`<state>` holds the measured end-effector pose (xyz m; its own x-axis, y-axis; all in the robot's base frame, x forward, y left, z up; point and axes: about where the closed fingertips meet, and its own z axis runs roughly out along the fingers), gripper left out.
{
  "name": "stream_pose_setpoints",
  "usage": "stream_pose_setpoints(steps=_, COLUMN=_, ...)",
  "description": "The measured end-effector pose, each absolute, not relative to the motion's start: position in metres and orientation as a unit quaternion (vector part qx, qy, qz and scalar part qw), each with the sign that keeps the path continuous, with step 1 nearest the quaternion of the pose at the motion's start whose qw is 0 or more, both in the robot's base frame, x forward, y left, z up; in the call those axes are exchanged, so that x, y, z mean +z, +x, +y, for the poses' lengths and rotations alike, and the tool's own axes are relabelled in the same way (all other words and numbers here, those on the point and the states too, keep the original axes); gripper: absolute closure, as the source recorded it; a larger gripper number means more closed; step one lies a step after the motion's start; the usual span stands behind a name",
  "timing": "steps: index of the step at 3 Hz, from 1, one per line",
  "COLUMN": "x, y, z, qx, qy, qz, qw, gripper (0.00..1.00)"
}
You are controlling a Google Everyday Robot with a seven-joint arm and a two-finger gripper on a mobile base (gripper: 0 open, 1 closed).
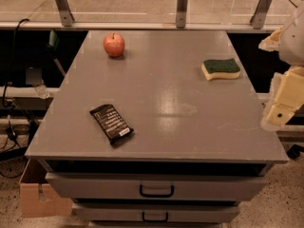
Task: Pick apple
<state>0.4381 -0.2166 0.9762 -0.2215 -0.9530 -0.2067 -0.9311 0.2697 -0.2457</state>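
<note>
The apple is small, round and red with yellowish patches and a short stem. It stands upright at the far left of the grey cabinet top. My gripper, cream-coloured, hangs at the right edge of the view, just off the cabinet's right side. It is far from the apple, to its right and nearer the front, and holds nothing that I can see.
A green-and-yellow sponge lies at the far right of the top. A black snack bar lies at the front left. Drawers with dark handles are below. A cardboard box sits on the floor at left. A glass railing runs behind.
</note>
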Motion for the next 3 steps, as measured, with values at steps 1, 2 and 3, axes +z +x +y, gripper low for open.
stream_pose_setpoints(steps=1, x=0.976, y=0.440, z=-0.216, qx=-0.033, qy=-0.604, qz=0.780, qw=0.161, gripper=0.00)
stream_pose_setpoints(steps=2, x=0.974, y=0.451, z=-0.208, qx=-0.020, qy=-0.605, qz=0.776, qw=0.175, gripper=0.00)
stream_pose_setpoints(steps=3, x=0.963, y=0.495, z=-0.175, qx=0.014, qy=-0.604, qz=0.769, qw=0.209, gripper=0.00)
